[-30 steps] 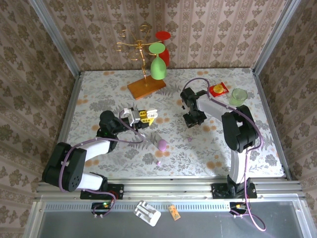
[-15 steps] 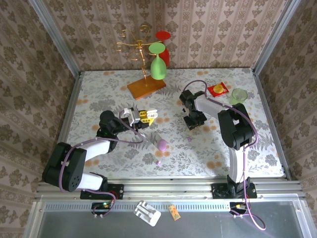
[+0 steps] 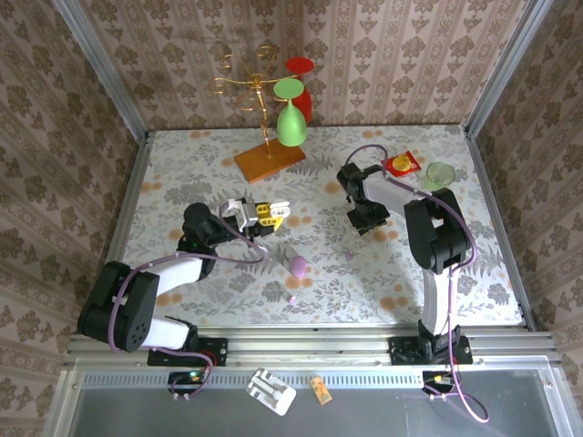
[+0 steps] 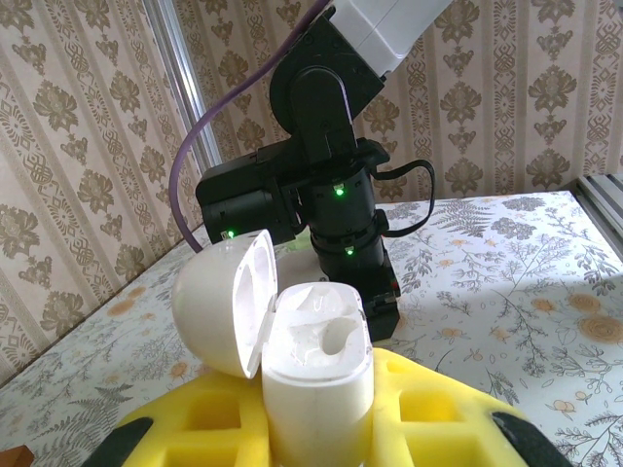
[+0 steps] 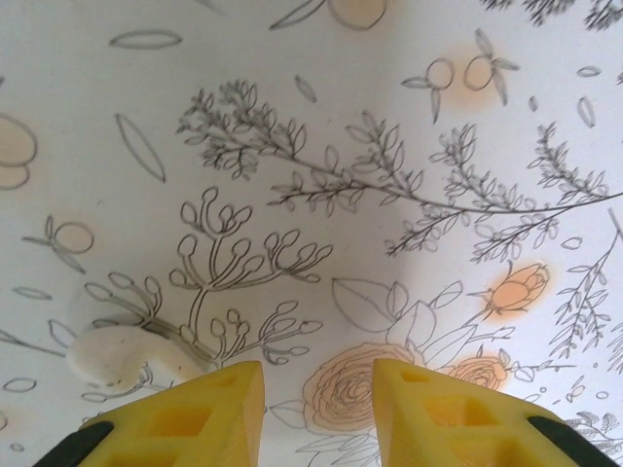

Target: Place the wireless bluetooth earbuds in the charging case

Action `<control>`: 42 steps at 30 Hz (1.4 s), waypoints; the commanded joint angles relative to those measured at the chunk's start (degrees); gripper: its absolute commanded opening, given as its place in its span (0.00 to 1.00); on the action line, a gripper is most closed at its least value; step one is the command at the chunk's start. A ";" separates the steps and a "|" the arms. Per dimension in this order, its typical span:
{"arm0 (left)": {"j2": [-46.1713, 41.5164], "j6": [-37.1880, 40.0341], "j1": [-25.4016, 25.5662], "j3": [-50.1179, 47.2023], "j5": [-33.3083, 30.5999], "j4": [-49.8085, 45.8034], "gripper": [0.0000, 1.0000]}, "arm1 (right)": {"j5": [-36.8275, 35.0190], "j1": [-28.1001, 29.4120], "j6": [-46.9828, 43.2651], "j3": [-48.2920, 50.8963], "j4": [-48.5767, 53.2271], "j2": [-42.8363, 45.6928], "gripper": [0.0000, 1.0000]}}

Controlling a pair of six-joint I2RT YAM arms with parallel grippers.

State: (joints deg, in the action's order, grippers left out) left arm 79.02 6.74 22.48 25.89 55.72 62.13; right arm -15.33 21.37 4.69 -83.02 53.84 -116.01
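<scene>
Earbuds lay loose on the table, none seated. Left gripper clamped the open, seemingly empty charging case; right gripper hung parted beside one bud.

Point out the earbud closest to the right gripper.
The earbud on the table just by the right gripper, beside its finger in the wrist view. The other earbud lies farther off, toward the table's near edge.
</scene>
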 commanded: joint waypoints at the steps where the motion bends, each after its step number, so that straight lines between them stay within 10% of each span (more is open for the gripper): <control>1: 0.52 1.30 0.11 0.65 1.59 0.80 0.02 | -1.99 -0.36 1.14 -1.51 -1.58 0.36 0.35; 18: 1.21 0.63 -0.95 0.48 1.37 1.85 0.02 | 1.31 6.21 25.04 8.64 -12.54 9.42 0.36; 42: 1.22 -0.24 -1.17 -0.23 1.40 2.89 0.02 | 2.71 6.41 20.64 4.11 -10.34 0.75 0.22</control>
State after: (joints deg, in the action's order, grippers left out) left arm 79.92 6.70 21.67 25.89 55.72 62.81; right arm -13.93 27.64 27.20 -77.76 42.37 -113.60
